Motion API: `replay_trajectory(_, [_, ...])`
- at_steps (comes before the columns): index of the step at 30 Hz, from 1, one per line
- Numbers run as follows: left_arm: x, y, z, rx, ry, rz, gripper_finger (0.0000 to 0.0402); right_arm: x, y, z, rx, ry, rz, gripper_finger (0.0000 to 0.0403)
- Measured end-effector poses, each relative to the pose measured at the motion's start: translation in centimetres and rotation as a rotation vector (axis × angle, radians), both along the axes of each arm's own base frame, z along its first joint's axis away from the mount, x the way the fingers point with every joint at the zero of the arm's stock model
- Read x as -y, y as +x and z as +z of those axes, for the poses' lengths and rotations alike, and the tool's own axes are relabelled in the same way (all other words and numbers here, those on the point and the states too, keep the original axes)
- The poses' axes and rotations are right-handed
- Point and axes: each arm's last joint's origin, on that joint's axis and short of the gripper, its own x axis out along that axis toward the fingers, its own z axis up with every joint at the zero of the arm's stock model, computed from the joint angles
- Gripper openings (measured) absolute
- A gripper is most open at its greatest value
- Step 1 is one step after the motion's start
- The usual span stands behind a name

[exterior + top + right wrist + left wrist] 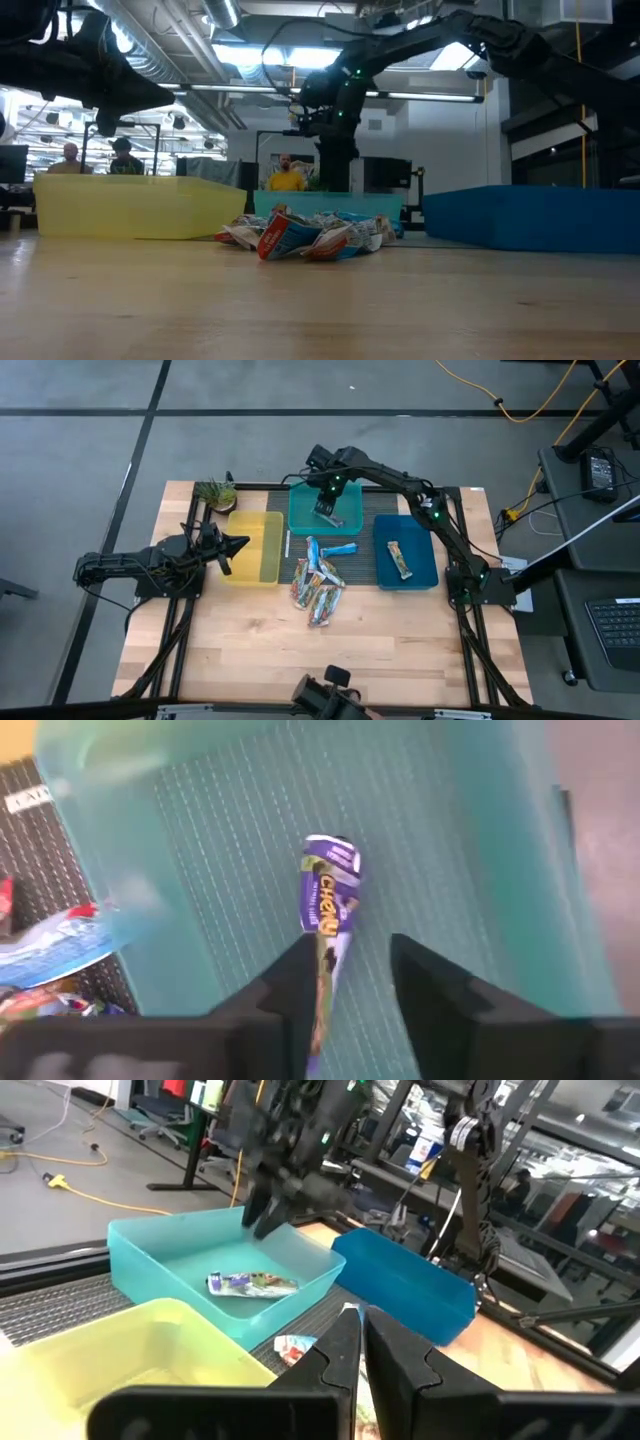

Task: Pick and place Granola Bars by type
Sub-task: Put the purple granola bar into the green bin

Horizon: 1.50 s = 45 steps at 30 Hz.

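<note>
A pile of foil-wrapped granola bars [318, 582] lies mid-table, in front of the bins [310, 235]. One purple-and-tan bar [325, 905] lies flat on the floor of the teal bin [300, 510], as the left wrist view also shows [252, 1284]. Another bar [400, 560] lies in the blue bin [425, 565]. My right gripper [350, 955] hangs open just above the teal bin's bar, pointing down [327, 510]. My left gripper [238, 545] waits, shut, over the left edge of the yellow bin [262, 550].
The yellow, teal and blue bins stand in a row across the table's far half. A small potted plant [215, 492] stands at the far left corner. Bare wood lies on the near side of the pile. People show in the room beyond the table [285, 175].
</note>
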Motion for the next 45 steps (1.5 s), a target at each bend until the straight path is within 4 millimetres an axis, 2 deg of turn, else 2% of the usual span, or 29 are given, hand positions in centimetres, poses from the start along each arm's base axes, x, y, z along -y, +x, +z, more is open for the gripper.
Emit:
replay_trajectory(4, [0.0,0.0,-0.1,-0.008,0.0,0.0,0.0013,-0.5,-0.3,1.6,0.014,-0.022,-0.021,0.0189])
replay_trajectory(8, [0.0,0.0,-0.1,-0.011,0.005,-0.003,0.0013,-2.6,-0.5,4.1,0.034,-0.04,0.023,0.0206])
replay_trajectory(19, [0.2,0.0,-0.4,-0.044,-0.003,-0.06,0.0013,-12.2,-1.6,9.2,-0.078,-0.038,0.253,0.0174])
replay_trajectory(24, [0.2,0.0,-0.8,-0.073,-0.029,-0.083,0.0013,-15.0,-2.0,10.3,-0.099,-0.024,0.303,0.0161])
replay_trajectory(28, [0.3,0.0,-0.9,-0.084,-0.027,-0.099,0.0013,-16.0,-1.4,8.8,-0.117,0.008,0.322,0.016])
replay_trajectory(33, [0.3,0.0,-0.9,-0.097,-0.001,-0.119,0.0013,-16.3,0.3,4.5,-0.07,0.041,0.348,0.016])
replay_trajectory(38, [0.4,0.1,-0.9,-0.097,-0.004,-0.137,0.0013,-16.3,-0.1,0.7,-0.148,0.072,0.345,0.0161])
replay_trajectory(41, [0.4,0.1,-0.9,-0.097,-0.006,-0.145,0.0013,-16.4,-0.5,-0.7,-0.194,0.09,0.346,0.0178])
replay_trajectory(45, [0.4,0.1,-0.9,-0.097,-0.007,-0.146,0.0013,-16.5,-0.6,-2.1,-0.193,0.09,0.348,0.0224])
